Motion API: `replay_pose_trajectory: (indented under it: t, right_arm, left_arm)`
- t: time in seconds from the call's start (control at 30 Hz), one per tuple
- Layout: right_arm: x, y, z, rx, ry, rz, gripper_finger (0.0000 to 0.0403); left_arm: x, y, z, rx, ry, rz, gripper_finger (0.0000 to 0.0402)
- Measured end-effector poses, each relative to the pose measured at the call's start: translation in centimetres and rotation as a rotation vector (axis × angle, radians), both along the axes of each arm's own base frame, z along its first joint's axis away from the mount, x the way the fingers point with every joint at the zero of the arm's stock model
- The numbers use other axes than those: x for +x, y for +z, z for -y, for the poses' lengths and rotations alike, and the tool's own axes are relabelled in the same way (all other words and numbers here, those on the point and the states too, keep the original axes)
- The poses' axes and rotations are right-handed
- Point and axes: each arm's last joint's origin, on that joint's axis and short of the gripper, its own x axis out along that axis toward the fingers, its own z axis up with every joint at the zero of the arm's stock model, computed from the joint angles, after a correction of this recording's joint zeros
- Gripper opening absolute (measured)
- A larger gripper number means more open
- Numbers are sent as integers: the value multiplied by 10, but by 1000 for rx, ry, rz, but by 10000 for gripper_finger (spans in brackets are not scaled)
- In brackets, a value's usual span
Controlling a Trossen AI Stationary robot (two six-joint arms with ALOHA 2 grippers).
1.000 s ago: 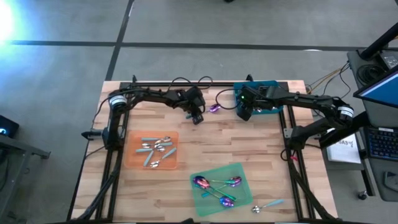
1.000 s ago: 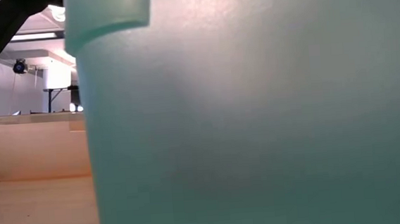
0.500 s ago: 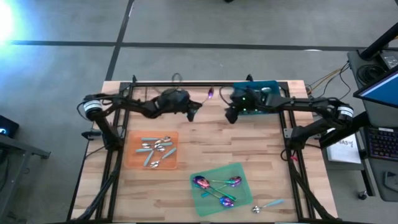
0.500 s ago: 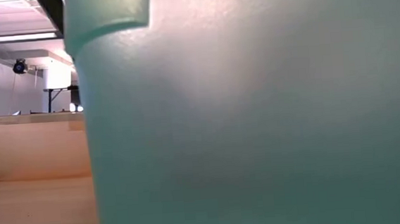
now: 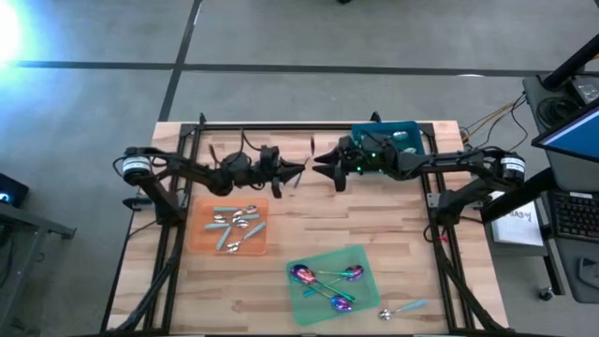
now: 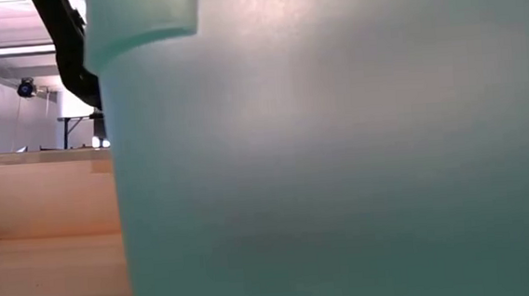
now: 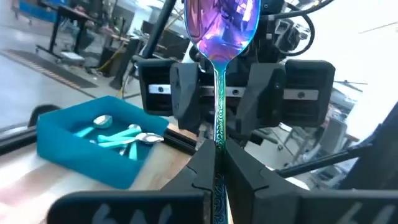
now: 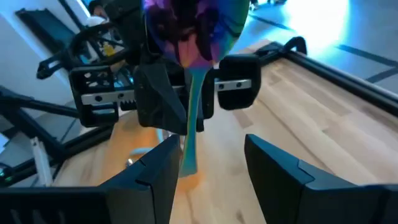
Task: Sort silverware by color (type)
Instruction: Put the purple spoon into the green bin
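My left gripper (image 5: 298,170) (image 7: 216,146) hangs over the table's far middle, pointing right, shut on a spoon (image 5: 312,148) with an iridescent purple head (image 7: 222,25) and a teal handle. My right gripper (image 5: 320,161) (image 8: 211,143) faces it from the right, open. Its fingertips are still just short of the spoon. Silver spoons lie flat on the orange mat (image 5: 229,225), purple ones on the green tray (image 5: 332,281). More silver spoons lie in the teal bin (image 7: 93,143) (image 5: 398,140). My left gripper pinches the spoon's teal handle (image 7: 217,134) between its two fingers, well below the head. The fingers come level from the table's left and lie across the handle. The spoon is lifted clear and stands about upright, head on top.
One pale-handled spoon (image 5: 402,307) lies on the bare wood near the table's near right corner. The green tray's wall (image 6: 340,161) fills most of the low view. Black frame rails run along the table's far and side edges.
My left gripper has risen and turned to point right, carrying the purple spoon with it. My right gripper has moved left from beside the bin until it faces the left gripper across the spoon.
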Motion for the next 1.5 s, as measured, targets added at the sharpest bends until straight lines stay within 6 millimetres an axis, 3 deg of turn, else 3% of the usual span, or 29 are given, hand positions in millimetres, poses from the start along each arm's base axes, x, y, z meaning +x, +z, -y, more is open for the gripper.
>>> replay_pose_trajectory:
  t: [0.17,0.5,0.8,0.93,1.13,1.33,1.5]
  right_arm:
    - [3,7,-6,-12,22,20,171]
    - [8,19,-5,-52,29,56,171]
    - [12,31,-8,-91,44,88,166]
    - [12,31,-9,-90,47,88,128]
    - [12,31,-9,-104,48,85,20]
    - [12,31,-9,-101,49,84,12]
    - [12,31,-9,-93,62,82,11]
  left_arm:
    - [4,9,8,42,20,62,0]
    - [7,7,16,26,21,46,0]
    - [25,8,15,32,26,53,0]
    - [25,10,15,47,28,64,0]
    - [24,10,16,47,24,69,0]
    - [25,10,15,48,22,71,8]
    - [27,14,16,39,-44,86,60]
